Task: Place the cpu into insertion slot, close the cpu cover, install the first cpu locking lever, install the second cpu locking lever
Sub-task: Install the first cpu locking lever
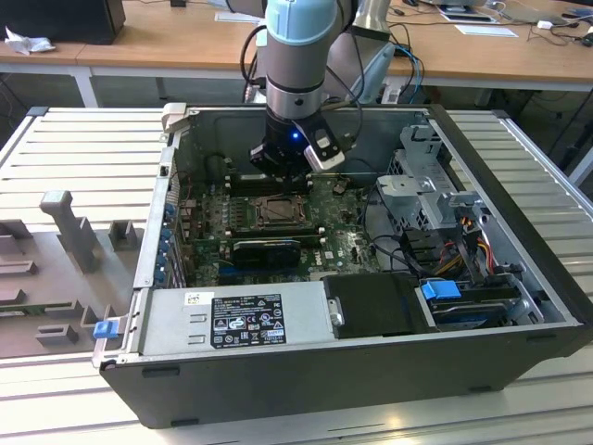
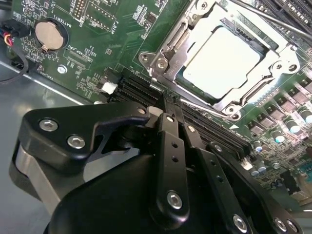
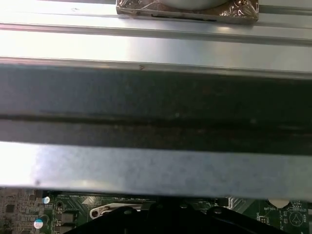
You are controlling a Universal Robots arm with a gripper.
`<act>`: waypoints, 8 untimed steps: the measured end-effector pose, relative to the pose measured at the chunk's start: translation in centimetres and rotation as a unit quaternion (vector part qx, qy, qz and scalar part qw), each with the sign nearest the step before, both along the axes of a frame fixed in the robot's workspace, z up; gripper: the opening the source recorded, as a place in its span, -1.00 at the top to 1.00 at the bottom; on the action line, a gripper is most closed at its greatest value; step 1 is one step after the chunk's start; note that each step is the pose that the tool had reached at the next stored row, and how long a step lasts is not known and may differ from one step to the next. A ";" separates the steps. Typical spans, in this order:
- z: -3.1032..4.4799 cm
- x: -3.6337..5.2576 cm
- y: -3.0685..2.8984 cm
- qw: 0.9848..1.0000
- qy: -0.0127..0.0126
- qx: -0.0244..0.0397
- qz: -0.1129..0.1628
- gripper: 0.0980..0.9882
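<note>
The arm's gripper (image 1: 283, 167) hangs inside the open computer case (image 1: 519, 306), just above the far edge of the insertion slot (image 1: 281, 212) on the green motherboard (image 1: 343, 243) — its fingers are together. A long black card (image 1: 267, 248) lies just in front of the socket, and nearer still sits the grey power supply (image 1: 232, 318) — with a blue latch (image 1: 439, 290) off to the exterior view's right.

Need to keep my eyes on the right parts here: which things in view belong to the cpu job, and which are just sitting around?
Job:
cpu, seated in the slot
cover, down over the cpu
gripper, fingers together, beside the socket

Just there:
coin battery
memory slots
power supply
blue clip
</note>
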State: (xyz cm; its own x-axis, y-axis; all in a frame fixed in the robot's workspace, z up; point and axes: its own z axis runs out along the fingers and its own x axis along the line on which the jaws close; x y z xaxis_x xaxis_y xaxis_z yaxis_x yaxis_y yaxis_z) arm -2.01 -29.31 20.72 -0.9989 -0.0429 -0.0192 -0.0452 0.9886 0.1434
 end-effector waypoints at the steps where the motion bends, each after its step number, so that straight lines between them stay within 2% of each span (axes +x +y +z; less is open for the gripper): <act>1: -0.08 0.01 0.00 1.000 0.000 0.000 0.000 0.98; 4: -0.27 0.05 0.00 1.000 0.000 0.000 0.000 0.98; 8: -0.29 0.06 0.00 1.000 0.000 -0.005 0.000 0.98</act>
State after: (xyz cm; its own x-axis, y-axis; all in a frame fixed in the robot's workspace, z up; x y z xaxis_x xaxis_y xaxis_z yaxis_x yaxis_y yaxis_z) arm -1.95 -29.31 20.43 -0.9989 -0.0431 -0.0188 -0.0452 0.9899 0.1340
